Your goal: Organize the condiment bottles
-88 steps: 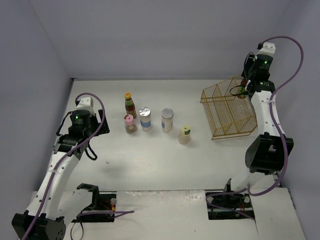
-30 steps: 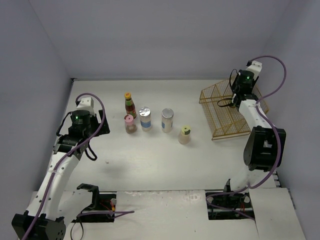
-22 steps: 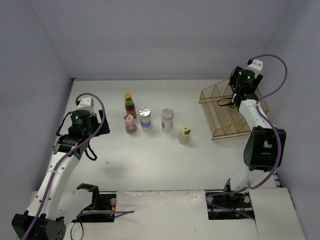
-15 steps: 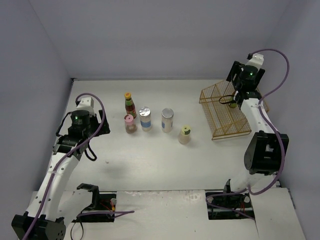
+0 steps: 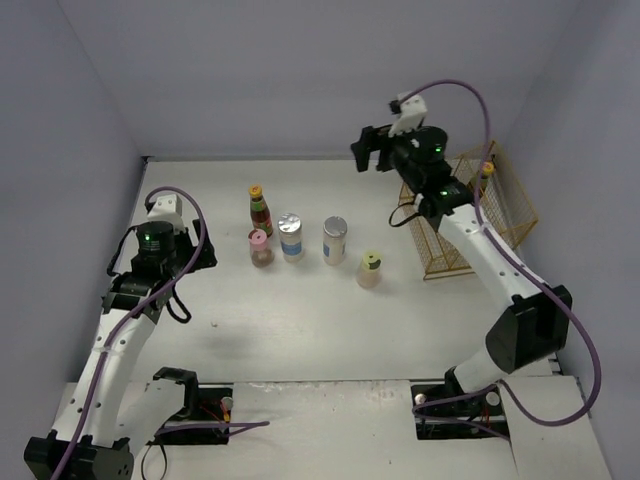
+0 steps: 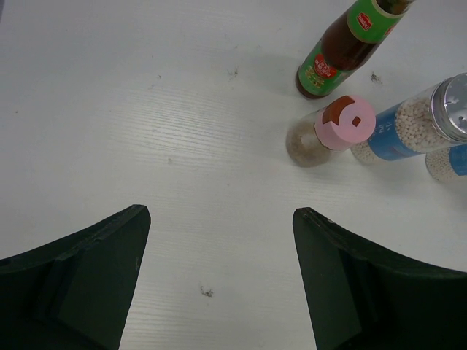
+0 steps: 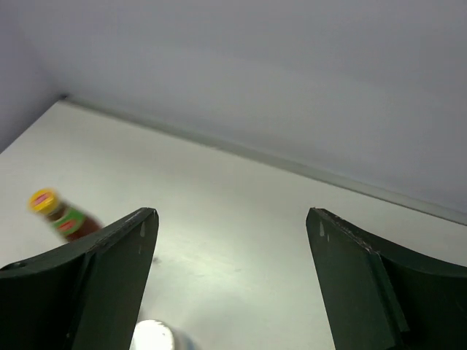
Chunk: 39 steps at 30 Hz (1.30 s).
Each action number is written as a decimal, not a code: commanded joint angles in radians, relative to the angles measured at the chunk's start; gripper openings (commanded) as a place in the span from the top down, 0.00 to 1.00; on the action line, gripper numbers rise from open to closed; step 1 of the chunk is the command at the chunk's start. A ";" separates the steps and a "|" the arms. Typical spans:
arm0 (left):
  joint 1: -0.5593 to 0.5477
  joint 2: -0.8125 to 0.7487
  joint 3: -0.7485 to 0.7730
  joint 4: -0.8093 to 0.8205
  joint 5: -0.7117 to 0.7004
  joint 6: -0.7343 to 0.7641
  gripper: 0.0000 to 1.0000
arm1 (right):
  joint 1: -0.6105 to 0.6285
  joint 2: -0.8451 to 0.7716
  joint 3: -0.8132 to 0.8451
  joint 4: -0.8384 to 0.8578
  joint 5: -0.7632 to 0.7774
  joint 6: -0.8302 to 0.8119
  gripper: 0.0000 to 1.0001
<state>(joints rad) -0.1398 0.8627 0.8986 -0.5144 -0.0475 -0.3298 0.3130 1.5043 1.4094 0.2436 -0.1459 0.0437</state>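
Pale grey walls close round a white tabletop with an arm at either side. On the left, the left tool hangs low over the tabletop, its two dark fingers spread wide with nothing between them.

Ahead of it and off to its right stands a cluster of bottles, all upright. A brown jar with a pink lid is the closest to the tool. Just beyond that stands a slim dark sauce bottle with a yellow cap and a green-and-red label. Further to the tool's right comes a silver-lidded jar with a blue label, just beside the pink-lidded one. A second silver-lidded jar follows, then a pale jar with a yellow-green lid, which stands a little apart at the end of the group.

Over by the far wall the right tool is raised well above the tabletop. Its fingers are also held wide apart and it is empty. The sauce bottle lies below it and ahead to its left, blurred in its own camera.

Behind this tool and to its right sits a gold wire basket. A yellow cap shows at the basket's far edge, but I cannot make out the bottle under it.
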 commanded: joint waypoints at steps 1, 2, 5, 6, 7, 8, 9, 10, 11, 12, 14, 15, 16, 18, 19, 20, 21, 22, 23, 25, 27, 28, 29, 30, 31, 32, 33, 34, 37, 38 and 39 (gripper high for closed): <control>0.016 -0.011 0.019 0.056 0.012 -0.008 0.20 | 0.124 0.083 0.046 0.078 -0.107 -0.012 0.14; 0.017 -0.011 0.019 0.056 0.014 -0.008 0.20 | 0.147 0.103 0.055 0.100 -0.118 -0.011 0.14; 0.020 -0.013 0.017 0.057 0.014 -0.008 0.20 | 0.224 0.197 0.101 0.137 -0.158 -0.013 0.13; 0.022 -0.013 0.016 0.057 0.014 -0.008 0.20 | 0.241 0.244 0.114 0.144 -0.170 -0.013 0.13; 0.022 -0.013 0.016 0.059 0.014 -0.008 0.20 | 0.256 0.269 0.128 0.155 -0.197 -0.011 0.12; 0.020 -0.013 0.016 0.057 0.012 -0.008 0.20 | 0.282 0.290 0.150 0.177 -0.208 -0.008 0.12; 0.020 -0.013 0.017 0.059 0.014 -0.008 0.20 | 0.294 0.336 0.166 0.183 -0.213 -0.008 0.12; 0.022 -0.013 0.017 0.059 0.012 -0.009 0.20 | 0.305 0.361 0.181 0.187 -0.219 -0.008 0.12; 0.020 -0.011 0.016 0.059 0.014 -0.008 0.20 | 0.323 0.384 0.218 0.186 -0.231 -0.008 0.11; 0.020 -0.013 0.016 0.057 0.014 -0.009 0.20 | 0.333 0.430 0.238 0.184 -0.236 -0.008 0.11; 0.020 -0.013 0.016 0.059 0.014 -0.009 0.20 | 0.347 0.473 0.290 0.186 -0.259 -0.008 0.11; 0.020 -0.013 0.016 0.057 0.014 -0.009 0.20 | 0.359 0.506 0.305 0.187 -0.261 -0.011 0.11; 0.020 -0.013 0.016 0.057 0.014 -0.009 0.20 | 0.365 0.523 0.319 0.187 -0.262 -0.013 0.10; 0.020 -0.013 0.017 0.056 0.014 -0.009 0.20 | 0.376 0.563 0.351 0.198 -0.274 -0.011 0.10; 0.020 -0.013 0.017 0.057 0.015 -0.009 0.20 | 0.379 0.574 0.359 0.204 -0.277 -0.011 0.10; 0.020 -0.013 0.017 0.057 0.017 -0.009 0.20 | 0.380 0.594 0.367 0.212 -0.285 -0.008 0.10; 0.020 -0.013 0.017 0.056 0.017 -0.009 0.20 | 0.383 0.603 0.384 0.214 -0.282 -0.008 0.11; 0.020 -0.014 0.017 0.056 0.017 -0.009 0.20 | 0.386 0.614 0.391 0.217 -0.281 -0.002 0.11; 0.020 -0.011 0.017 0.057 0.017 -0.009 0.20 | 0.388 0.625 0.401 0.217 -0.281 -0.001 0.12; 0.020 -0.010 0.017 0.057 0.018 -0.009 0.20 | 0.391 0.651 0.421 0.221 -0.279 0.002 0.14; 0.022 -0.010 0.017 0.057 0.020 -0.009 0.20 | 0.394 0.677 0.442 0.223 -0.277 0.002 0.19; 0.020 -0.010 0.017 0.057 0.020 -0.009 0.20 | 0.396 0.683 0.448 0.221 -0.277 0.004 0.21; 0.022 -0.011 0.017 0.057 0.020 -0.009 0.20 | 0.396 0.697 0.454 0.221 -0.276 0.004 0.25; 0.020 -0.011 0.017 0.057 0.020 -0.009 0.20 | 0.396 0.701 0.459 0.221 -0.274 0.004 0.27; 0.020 -0.010 0.017 0.057 0.020 -0.009 0.20 | 0.397 0.708 0.467 0.223 -0.273 0.002 0.29; 0.020 -0.010 0.017 0.059 0.021 -0.009 0.20 | 0.397 0.714 0.470 0.223 -0.270 0.002 0.34; 0.020 -0.008 0.017 0.059 0.023 -0.009 0.20 | 0.397 0.717 0.471 0.224 -0.271 0.001 0.37; 0.020 -0.010 0.017 0.059 0.023 -0.009 0.20 | 0.399 0.718 0.474 0.227 -0.268 -0.002 0.45; 0.020 -0.010 0.017 0.060 0.024 -0.009 0.20 | 0.399 0.715 0.474 0.240 -0.265 -0.008 0.63; 0.020 -0.008 0.017 0.060 0.026 -0.009 0.20 | 0.399 0.712 0.474 0.243 -0.265 -0.011 0.66; 0.020 -0.008 0.017 0.062 0.026 -0.008 0.20 | 0.399 0.708 0.476 0.249 -0.264 -0.015 0.71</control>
<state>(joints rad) -0.1276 0.8608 0.8982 -0.5140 -0.0292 -0.3298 0.7044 2.2517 1.8225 0.3851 -0.4004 0.0406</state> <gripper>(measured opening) 0.800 0.398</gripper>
